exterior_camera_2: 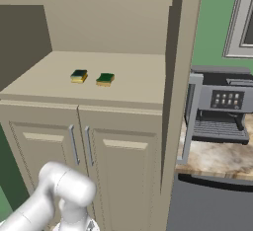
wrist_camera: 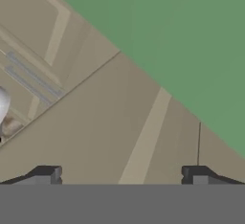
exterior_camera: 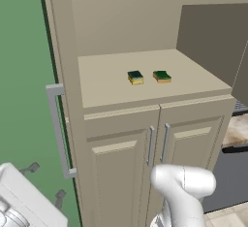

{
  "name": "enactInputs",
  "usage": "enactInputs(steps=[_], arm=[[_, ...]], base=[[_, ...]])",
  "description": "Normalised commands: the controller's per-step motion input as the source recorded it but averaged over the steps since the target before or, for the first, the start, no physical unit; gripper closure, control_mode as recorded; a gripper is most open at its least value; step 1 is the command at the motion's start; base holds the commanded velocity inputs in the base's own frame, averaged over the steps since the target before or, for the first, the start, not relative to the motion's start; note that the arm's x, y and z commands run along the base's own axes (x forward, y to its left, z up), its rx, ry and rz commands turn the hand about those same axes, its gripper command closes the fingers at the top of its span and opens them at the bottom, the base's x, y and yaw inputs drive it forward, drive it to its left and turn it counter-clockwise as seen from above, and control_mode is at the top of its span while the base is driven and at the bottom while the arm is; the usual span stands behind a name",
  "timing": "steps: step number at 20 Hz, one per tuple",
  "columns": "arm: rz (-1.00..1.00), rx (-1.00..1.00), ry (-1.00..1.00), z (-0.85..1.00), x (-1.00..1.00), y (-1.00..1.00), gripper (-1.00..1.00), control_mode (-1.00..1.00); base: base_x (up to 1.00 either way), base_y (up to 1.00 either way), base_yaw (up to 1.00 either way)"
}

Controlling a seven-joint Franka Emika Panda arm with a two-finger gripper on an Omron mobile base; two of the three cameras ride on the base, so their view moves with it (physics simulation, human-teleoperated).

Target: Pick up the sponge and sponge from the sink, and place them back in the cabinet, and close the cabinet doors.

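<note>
Spread wide and holding nothing, the claw (wrist_camera: 119, 176) shows its two dark fingertips (wrist_camera: 47, 174) well apart in the hand view, pointed at a beige raised-panel face with a green wall (wrist_camera: 182, 36) beyond it. From the left base view, the white arm (exterior_camera: 181, 192) rises in front of the lower beige doors (exterior_camera: 121, 168), below the shelf, so both sponges lie above and beyond the claw. On the left, one tall cabinet door (exterior_camera: 60, 75) stands swung open, edge-on, with its long silver bar handle (exterior_camera: 58, 129). Next comes the beige inner shelf (exterior_camera: 106, 83) of the cabinet (exterior_camera: 126, 22), bearing the left sponge (exterior_camera: 135, 77) and, just beside it but apart, the right sponge (exterior_camera: 162, 76), green sides up. Farther right, in the right base view, the other tall door (exterior_camera_2: 180, 52) stands open, and past it a coffee machine (exterior_camera_2: 222, 106) sits on a counter (exterior_camera_2: 217, 158).
</note>
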Motion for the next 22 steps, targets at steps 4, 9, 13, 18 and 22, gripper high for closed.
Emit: enactInputs(steps=[4, 9, 13, 18, 22], arm=[[0.0, 0.0, -0.01, 0.0, 0.01, -0.04, -1.0, -1.0], [0.0, 0.0, -0.01, 0.0, 0.0, -0.11, -1.0, -1.0], [0.0, 0.0, -0.02, 0.0, 0.0, -0.14, -1.0, -1.0], [0.0, 0.0, -0.01, 0.0, 0.0, -0.17, -1.0, -1.0], [0.0, 0.0, 0.0, 0.0, 0.0, -0.16, -1.0, -1.0]], base=[[0.0, 0.0, 0.0], [0.0, 0.0, 0.0], [0.0, 0.0, 0.0], [0.0, 0.0, 0.0], [0.0, 0.0, 0.0]])
